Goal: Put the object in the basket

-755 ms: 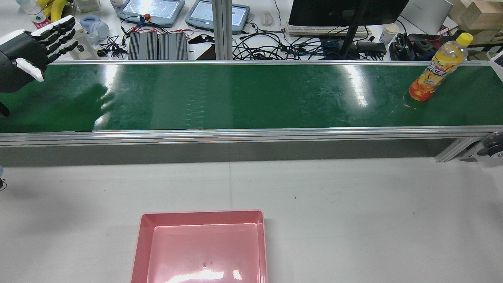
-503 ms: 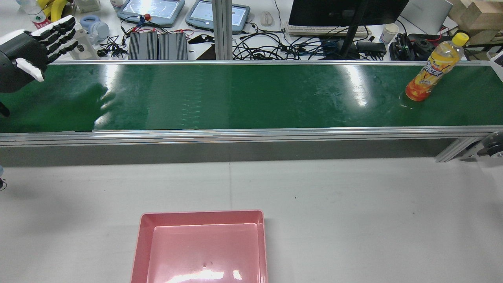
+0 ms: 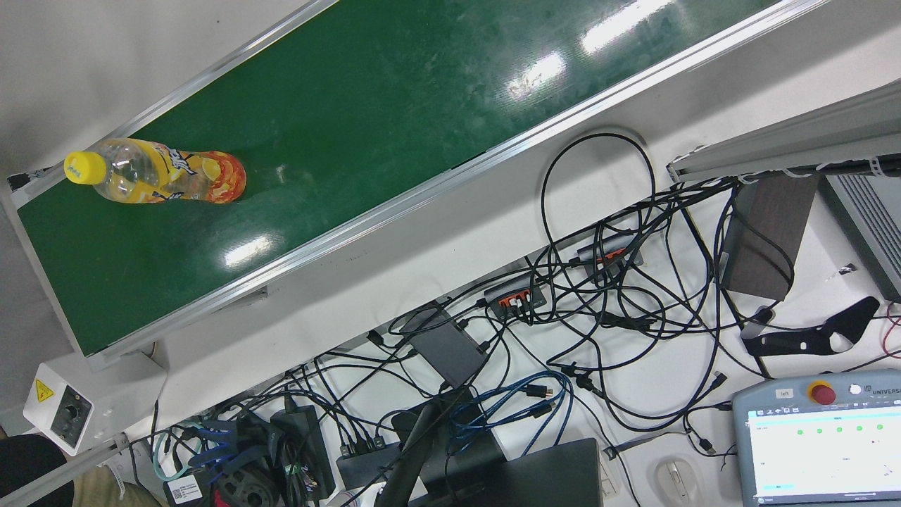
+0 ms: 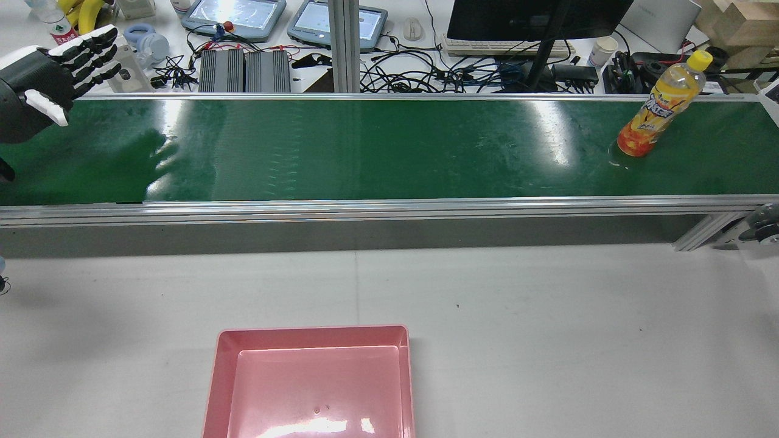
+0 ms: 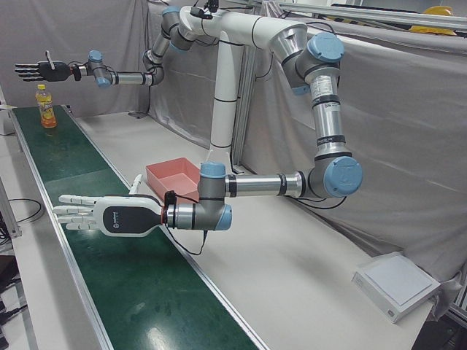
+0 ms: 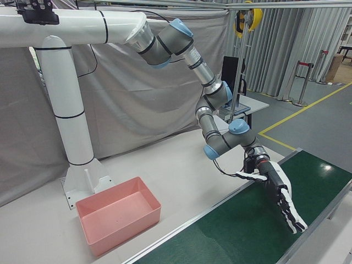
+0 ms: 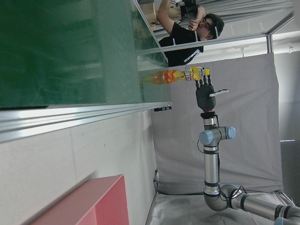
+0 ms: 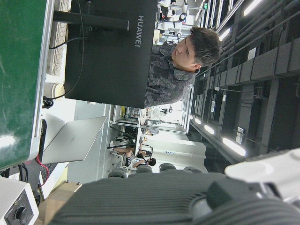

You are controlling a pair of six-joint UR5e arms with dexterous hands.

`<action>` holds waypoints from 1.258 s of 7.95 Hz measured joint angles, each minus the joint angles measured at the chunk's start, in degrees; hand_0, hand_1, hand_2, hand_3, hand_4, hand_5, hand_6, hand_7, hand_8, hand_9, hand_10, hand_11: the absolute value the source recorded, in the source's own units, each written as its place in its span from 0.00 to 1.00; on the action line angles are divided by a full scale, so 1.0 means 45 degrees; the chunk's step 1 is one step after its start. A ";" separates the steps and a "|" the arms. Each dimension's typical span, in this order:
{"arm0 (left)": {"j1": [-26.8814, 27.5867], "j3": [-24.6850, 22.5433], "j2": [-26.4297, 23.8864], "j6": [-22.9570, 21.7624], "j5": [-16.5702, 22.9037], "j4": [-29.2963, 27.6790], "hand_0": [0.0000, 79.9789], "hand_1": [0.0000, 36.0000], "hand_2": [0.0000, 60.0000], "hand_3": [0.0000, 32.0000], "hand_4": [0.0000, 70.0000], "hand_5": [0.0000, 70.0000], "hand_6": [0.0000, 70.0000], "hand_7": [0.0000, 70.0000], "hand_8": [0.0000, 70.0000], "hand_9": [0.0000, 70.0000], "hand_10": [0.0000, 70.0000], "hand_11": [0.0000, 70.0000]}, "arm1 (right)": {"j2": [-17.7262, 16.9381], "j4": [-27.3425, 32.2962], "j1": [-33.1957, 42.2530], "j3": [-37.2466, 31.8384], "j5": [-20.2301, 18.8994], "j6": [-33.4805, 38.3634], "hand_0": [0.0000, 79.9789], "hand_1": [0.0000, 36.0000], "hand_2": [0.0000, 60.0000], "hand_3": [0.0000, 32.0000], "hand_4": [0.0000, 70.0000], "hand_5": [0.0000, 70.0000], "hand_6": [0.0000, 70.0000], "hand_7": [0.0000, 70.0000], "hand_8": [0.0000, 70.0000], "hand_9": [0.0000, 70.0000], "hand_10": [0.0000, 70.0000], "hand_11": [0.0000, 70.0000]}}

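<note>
An orange-drink bottle (image 4: 654, 115) with a yellow cap stands on the green conveyor belt (image 4: 365, 152) near its right end; it also shows in the front view (image 3: 169, 179) and the left-front view (image 5: 47, 108). The pink basket (image 4: 310, 331) sits empty on the white table on the robot's side of the belt. My left hand (image 4: 36, 85) is open and empty above the belt's left end, far from the bottle; it shows in the left-front view (image 5: 102, 215) too. My right hand (image 5: 38, 71) is open at the bottle's cap height, apart from it.
Aluminium rails (image 4: 389, 207) edge the belt. Beyond it is a desk with tangled cables (image 3: 563, 317), a monitor (image 4: 535, 18) and teach pendants (image 4: 234, 15). A person (image 7: 187, 33) stands past the belt's bottle end. White table (image 4: 548, 334) surrounds the basket.
The bottle has travelled a short way left along the belt in the rear view. The left hand has not moved.
</note>
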 measured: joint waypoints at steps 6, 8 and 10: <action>-0.0006 0.0000 0.0000 -0.0020 0.0000 0.0000 0.68 0.05 0.00 0.01 0.11 0.09 0.00 0.00 0.00 0.00 0.04 0.08 | -0.0001 0.0000 0.0000 0.0001 0.0000 -0.0013 0.00 0.00 0.00 0.00 0.00 0.00 0.00 0.00 0.00 0.00 0.00 0.00; -0.0017 0.0000 0.0000 -0.0021 0.0000 0.0000 0.68 0.05 0.00 0.00 0.11 0.10 0.00 0.00 0.00 0.00 0.05 0.09 | -0.0001 0.0000 -0.0008 0.0000 0.0000 -0.0010 0.00 0.00 0.00 0.00 0.00 0.00 0.00 0.00 0.00 0.00 0.00 0.00; -0.0018 0.0000 0.0008 -0.0007 0.0000 -0.0007 0.66 0.02 0.00 0.01 0.11 0.09 0.00 0.00 0.00 0.00 0.05 0.08 | 0.0000 0.0000 -0.0015 0.0000 0.0000 -0.0016 0.00 0.00 0.00 0.00 0.00 0.00 0.00 0.00 0.00 0.00 0.00 0.00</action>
